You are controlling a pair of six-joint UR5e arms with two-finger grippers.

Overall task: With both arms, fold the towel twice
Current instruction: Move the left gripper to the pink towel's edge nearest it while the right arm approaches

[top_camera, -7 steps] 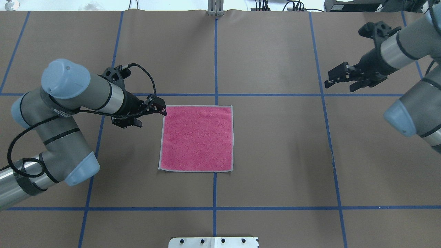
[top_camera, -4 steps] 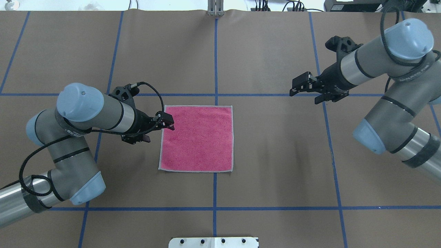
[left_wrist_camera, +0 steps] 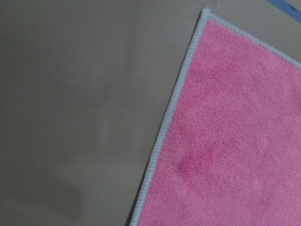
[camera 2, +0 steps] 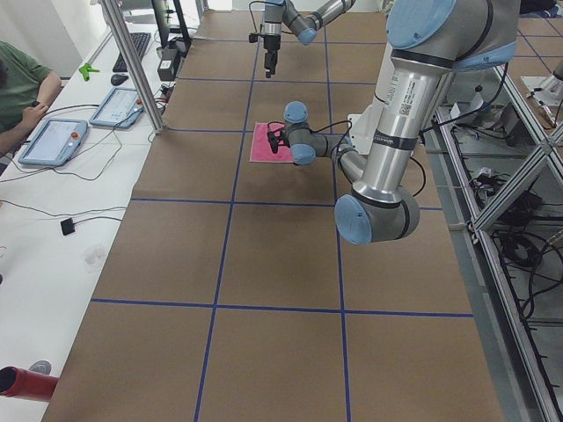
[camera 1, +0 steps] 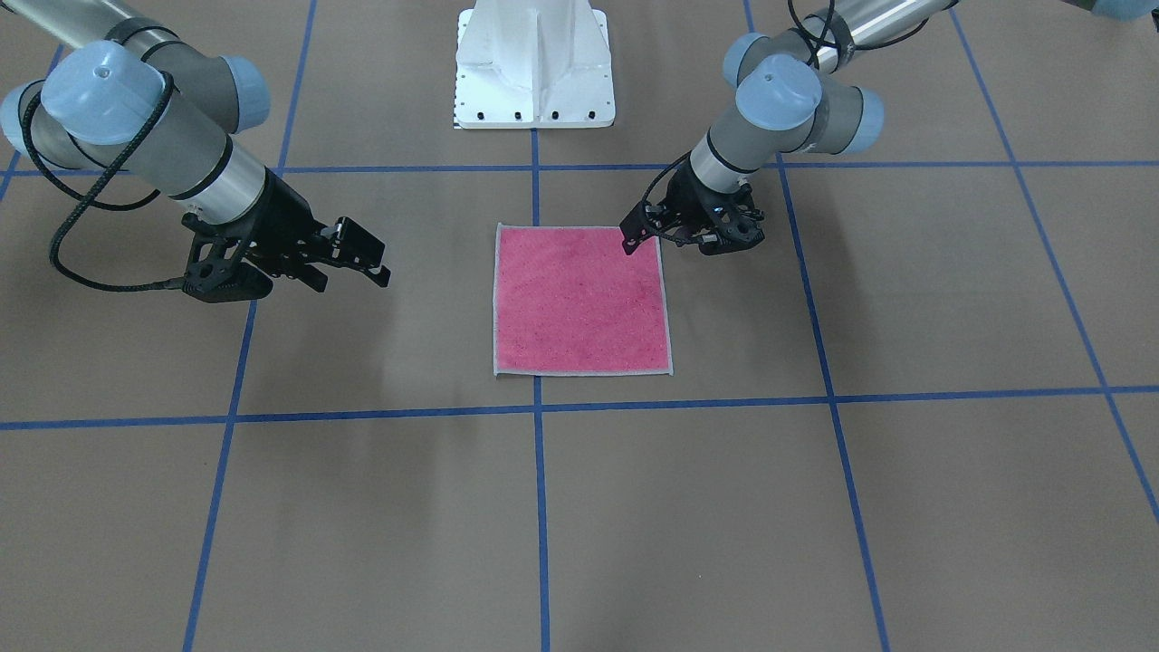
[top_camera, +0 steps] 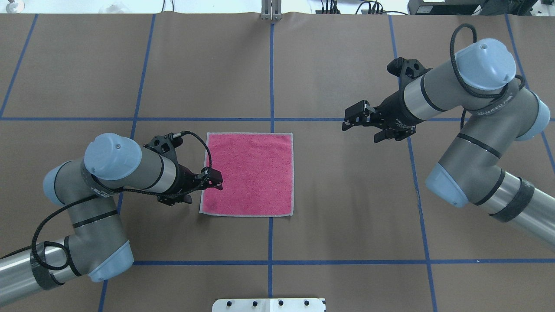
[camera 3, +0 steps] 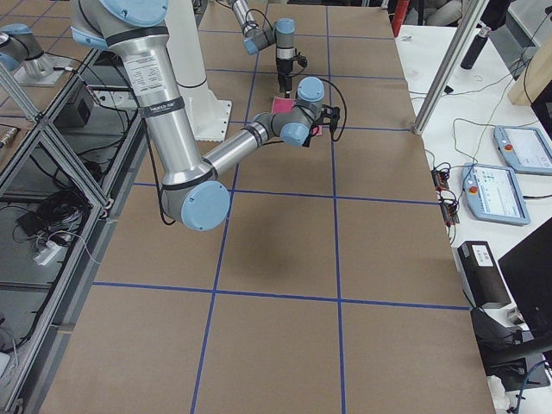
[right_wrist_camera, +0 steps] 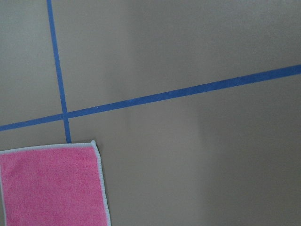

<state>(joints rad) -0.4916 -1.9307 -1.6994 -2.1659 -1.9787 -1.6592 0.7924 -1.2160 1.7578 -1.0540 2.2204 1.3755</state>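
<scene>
The towel [top_camera: 249, 173] lies flat and unfolded, pink face up, near the table's middle; it also shows in the front-facing view [camera 1: 579, 303]. My left gripper [top_camera: 204, 190] hovers over the towel's left edge, near the corner closest to the robot [camera 1: 672, 243], and looks open and empty. The left wrist view shows that towel [left_wrist_camera: 235, 141] edge and one corner. My right gripper [top_camera: 361, 131] looks open and empty, well to the right of the towel and apart from it [camera 1: 353, 277]. The right wrist view shows a towel [right_wrist_camera: 51, 183] corner at lower left.
The table is covered in brown paper with blue tape grid lines [top_camera: 271, 78]. The white pedestal base [camera 1: 534, 63] stands at the robot's side. An operator [camera 2: 18, 92] and tablets [camera 2: 53, 141] are at a side desk beyond the table edge.
My left gripper has moved along the towel's left edge from its far corner toward the robot. My right arm has swung in leftward, closer to the towel. The towel has not moved.
</scene>
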